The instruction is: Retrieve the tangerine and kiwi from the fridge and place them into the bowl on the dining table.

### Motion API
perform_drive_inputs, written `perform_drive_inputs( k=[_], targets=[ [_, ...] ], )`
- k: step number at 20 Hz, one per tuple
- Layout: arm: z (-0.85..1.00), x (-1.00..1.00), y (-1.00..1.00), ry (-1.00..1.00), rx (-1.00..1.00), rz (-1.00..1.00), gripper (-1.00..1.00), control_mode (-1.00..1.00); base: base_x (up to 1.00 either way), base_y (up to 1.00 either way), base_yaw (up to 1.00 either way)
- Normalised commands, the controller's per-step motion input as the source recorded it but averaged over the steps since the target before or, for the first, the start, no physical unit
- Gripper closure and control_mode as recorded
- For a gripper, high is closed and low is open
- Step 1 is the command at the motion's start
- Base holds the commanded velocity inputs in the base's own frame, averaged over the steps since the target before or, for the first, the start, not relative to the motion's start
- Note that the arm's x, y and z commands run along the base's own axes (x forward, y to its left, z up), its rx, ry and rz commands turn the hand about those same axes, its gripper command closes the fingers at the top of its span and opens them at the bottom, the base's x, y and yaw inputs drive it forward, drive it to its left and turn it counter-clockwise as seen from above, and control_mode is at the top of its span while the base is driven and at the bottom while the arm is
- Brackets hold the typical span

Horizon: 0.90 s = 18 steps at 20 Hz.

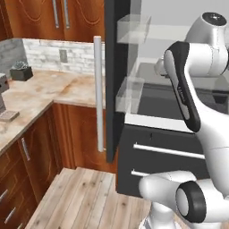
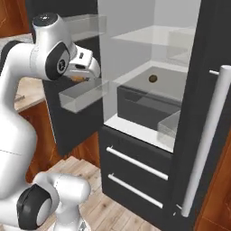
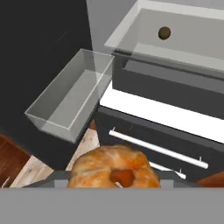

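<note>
Nearest our camera sits the tangerine [image 3: 114,168], orange and lumpy, pressed right up at the bottom of the hand view between our fingers. Our hand [image 2: 83,76] is clenched on it, held just outside the open fridge [image 2: 149,117], beside the clear door bin [image 3: 70,98] on the left door.

We judge the first fruit is in our grip and the step in hand is carrying it clear of the fridge toward the bowl on the dining table. To do this well, we should draw straight back from the opening, keeping away from the door bin and the long bar handle [image 1: 98,94], and keep the grip steady, since so small a round fruit could roll out.

Farther in, the kiwi [image 3: 164,32] rests alone on the pale fridge shelf [image 2: 178,81], toward its back, well apart from our hand. Below lie the two drawers [image 2: 135,169].
</note>
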Motion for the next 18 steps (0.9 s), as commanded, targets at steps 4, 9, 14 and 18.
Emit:
perform_drive_inputs(
  k=[4, 9, 14, 18],
  targets=[
    [0.0, 0.0, 0.0, 0.0, 0.0, 0.0, 1.0, 1.0, -1.0, 0.0, 0.62],
    [0.0, 0.0, 0.0, 0.0, 0.0, 0.0, 1.0, 1.0, -0.95, 0.0, 0.65],
    [0.0, 0.0, 0.0, 0.0, 0.0, 0.0, 1.0, 1.0, -0.71, -0.08, 0.78],
    [0.0, 0.0, 0.0, 0.0, 0.0, 0.0, 1.0, 1.0, -0.44, -0.01, 0.87]
  ],
)
